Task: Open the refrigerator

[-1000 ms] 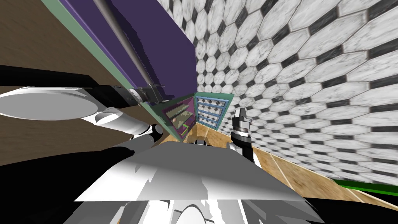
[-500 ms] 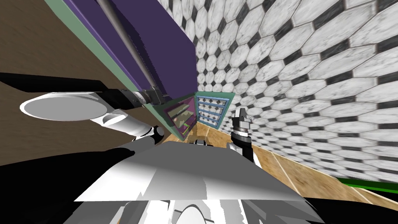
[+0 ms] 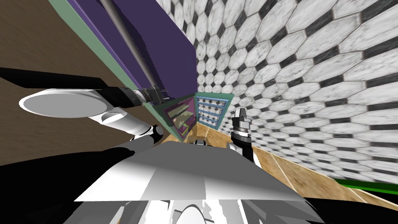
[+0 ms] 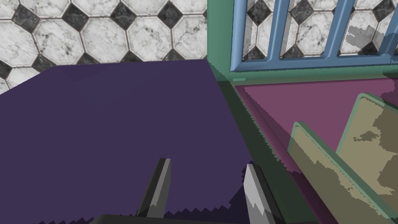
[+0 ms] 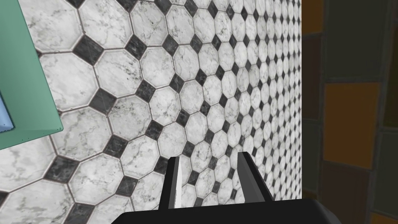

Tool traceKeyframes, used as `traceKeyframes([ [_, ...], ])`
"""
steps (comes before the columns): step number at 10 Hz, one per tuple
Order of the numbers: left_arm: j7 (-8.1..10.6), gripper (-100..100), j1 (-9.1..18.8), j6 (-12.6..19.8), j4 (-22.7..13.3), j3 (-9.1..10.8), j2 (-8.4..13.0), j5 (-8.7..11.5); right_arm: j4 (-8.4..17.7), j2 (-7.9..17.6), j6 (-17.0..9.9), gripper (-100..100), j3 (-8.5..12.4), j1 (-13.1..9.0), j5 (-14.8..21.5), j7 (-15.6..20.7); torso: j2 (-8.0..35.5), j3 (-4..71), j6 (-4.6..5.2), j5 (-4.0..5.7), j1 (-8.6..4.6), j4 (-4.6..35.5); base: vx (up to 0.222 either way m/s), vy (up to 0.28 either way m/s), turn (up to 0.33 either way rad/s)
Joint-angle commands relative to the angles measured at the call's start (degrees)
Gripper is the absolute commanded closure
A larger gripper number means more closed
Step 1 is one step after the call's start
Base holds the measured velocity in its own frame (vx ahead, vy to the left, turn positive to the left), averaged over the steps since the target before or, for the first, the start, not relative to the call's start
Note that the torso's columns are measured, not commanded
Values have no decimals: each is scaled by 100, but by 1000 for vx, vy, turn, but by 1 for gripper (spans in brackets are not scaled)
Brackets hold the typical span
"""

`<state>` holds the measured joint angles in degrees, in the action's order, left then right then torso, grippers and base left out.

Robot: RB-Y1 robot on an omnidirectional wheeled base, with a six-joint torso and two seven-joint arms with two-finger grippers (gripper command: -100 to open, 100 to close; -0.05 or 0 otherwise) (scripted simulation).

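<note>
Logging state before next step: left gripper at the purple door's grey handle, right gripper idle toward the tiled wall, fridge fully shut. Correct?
Not shut: the left wrist view shows the magenta interior and shelves exposed beside the purple door. Rest holds: left gripper at the grey handle, right gripper idle.

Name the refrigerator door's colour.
The refrigerator door is dark purple, clearest in the left wrist view.

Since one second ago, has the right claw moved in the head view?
No. The right claw keeps the same place beside the blue rack, which has not shifted either.
</note>
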<state>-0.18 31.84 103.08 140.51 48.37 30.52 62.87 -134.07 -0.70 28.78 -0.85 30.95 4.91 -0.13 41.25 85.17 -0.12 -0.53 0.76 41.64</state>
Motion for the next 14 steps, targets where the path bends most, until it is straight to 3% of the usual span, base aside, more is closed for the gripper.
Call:
traceKeyframes([
  [1,43,-100,67,80,-8,-9,94,2,0,0,0,0,0,0,0,0,-3,6,24,15,-24,1,14,-56,51],
  [2,-23,100,-87,9,-35,17,-60,-16,0,1,0,0,1,-1,0,0,6,3,41,22,-31,4,-72,59,24],
  [3,-54,100,-149,-51,-32,26,-136,-26,0,1,0,0,1,-2,0,0,26,-12,35,11,-6,9,-115,128,-17],
  [4,-23,100,-59,-36,-5,-8,-73,-25,0,2,0,0,1,-3,0,0,44,-25,11,-5,28,20,-57,46,-48],
  [5,-83,-100,-193,-165,-152,-65,-123,-137,0,1,0,0,1,-2,0,0,48,-28,-10,-3,17,32,-33,41,53],
  [8,-132,-100,-347,-278,-331,-107,-163,-273,0,1,0,0,1,-1,0,0,48,-28,-43,-52,123,25,-28,53,40],
  [9,-131,-100,-260,-281,-249,-173,-172,-200,0,1,0,0,1,-1,0,0,37,-18,-55,-56,142,23,-10,-16,-46],
  [10,-33,-100,-76,-129,-199,-204,1,-156,1,1,0,0,1,-1,0,0,35,-20,-45,-47,115,18,41,-96,-97],
  [13,64,-100,77,55,-158,-208,177,-118,0,0,0,0,0,0,0,0,17,-8,9,14,-16,12,74,-105,1],
  [14,29,-100,55,-16,-154,-200,143,-123,0,0,0,0,0,0,0,0,9,6,37,32,-41,13,9,-36,38],
])
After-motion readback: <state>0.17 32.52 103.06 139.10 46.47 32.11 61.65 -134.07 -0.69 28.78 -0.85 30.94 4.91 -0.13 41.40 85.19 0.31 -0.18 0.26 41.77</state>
